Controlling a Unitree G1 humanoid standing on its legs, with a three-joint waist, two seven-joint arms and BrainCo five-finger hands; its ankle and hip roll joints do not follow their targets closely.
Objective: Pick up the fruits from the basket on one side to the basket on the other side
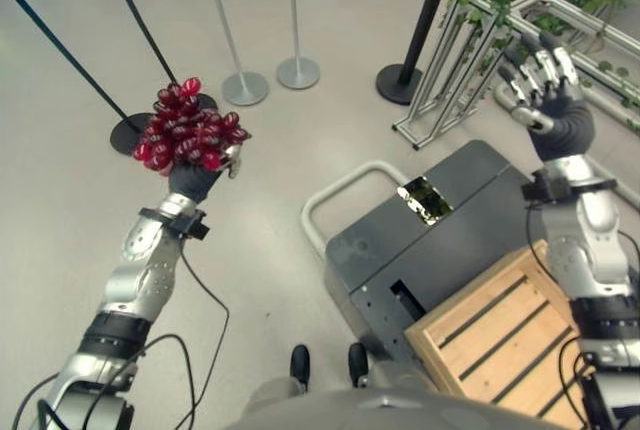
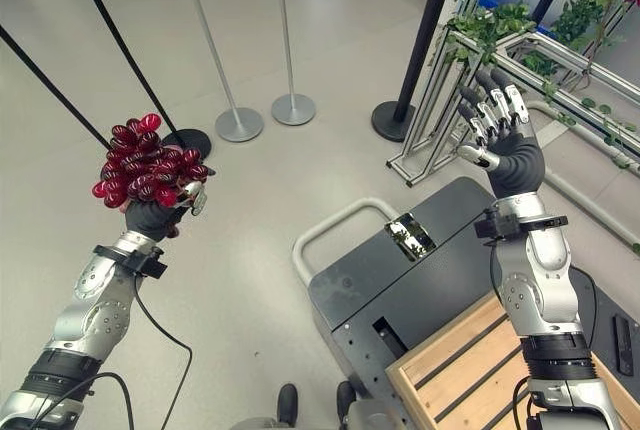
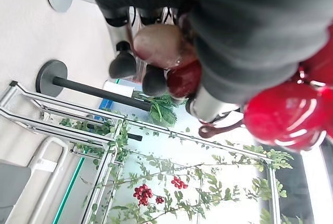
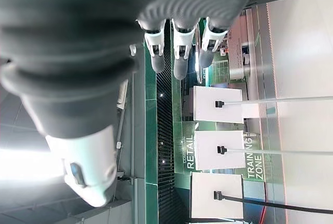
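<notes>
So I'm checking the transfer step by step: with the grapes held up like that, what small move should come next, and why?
Probably carry the grapes toward the receiving basket: the left hand grips them in the air over bare floor, while the right hand is raised, open and idle.

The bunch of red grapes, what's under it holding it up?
The robot's left hand is under the red grapes, fingers curled round the bunch, over bare floor. The grapes cover most of its fingers and the stem.
</notes>
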